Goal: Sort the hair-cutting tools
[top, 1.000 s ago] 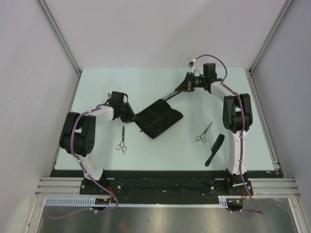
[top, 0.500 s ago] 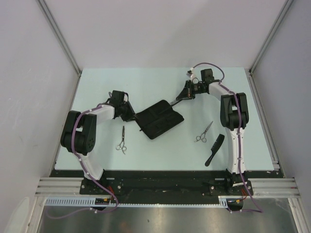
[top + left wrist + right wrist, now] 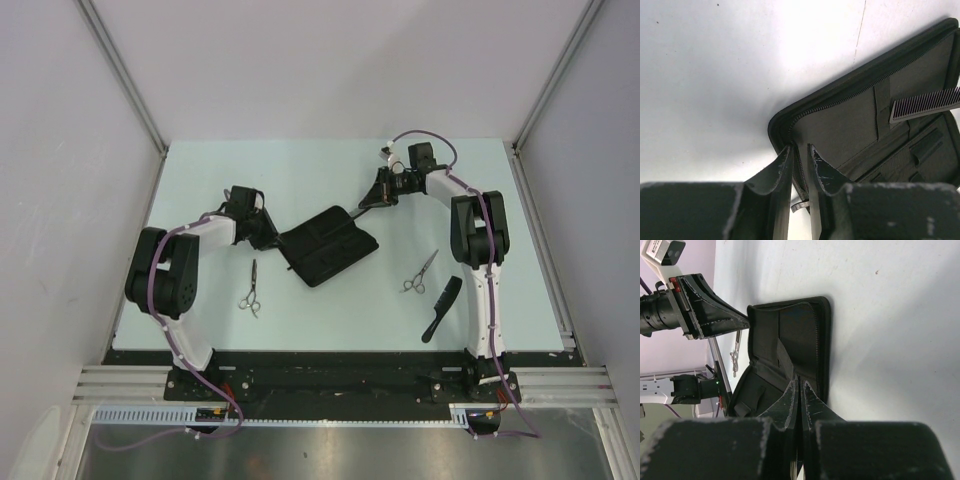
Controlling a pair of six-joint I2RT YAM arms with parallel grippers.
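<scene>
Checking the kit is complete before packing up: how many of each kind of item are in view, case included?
Scissors: 2
Combs: 2, the handled comb and the narrow comb
Case: 1
Total: 5

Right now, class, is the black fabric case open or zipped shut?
Open. The left wrist view shows the case with its inner lining, straps and pockets exposed inside the zipper teeth, and the long comb reaching over it.

Overhead view evenly bright, soft light from above, sharp, only faint short shadows on the table (image 3: 330, 320). Left wrist: white glare on table, left gripper (image 3: 800, 148) blurry up close, comb (image 3: 925, 104) teeth crisp. Right wrist: right gripper (image 3: 798, 383) dark, soft; case (image 3: 800, 330) interior underexposed.
</scene>
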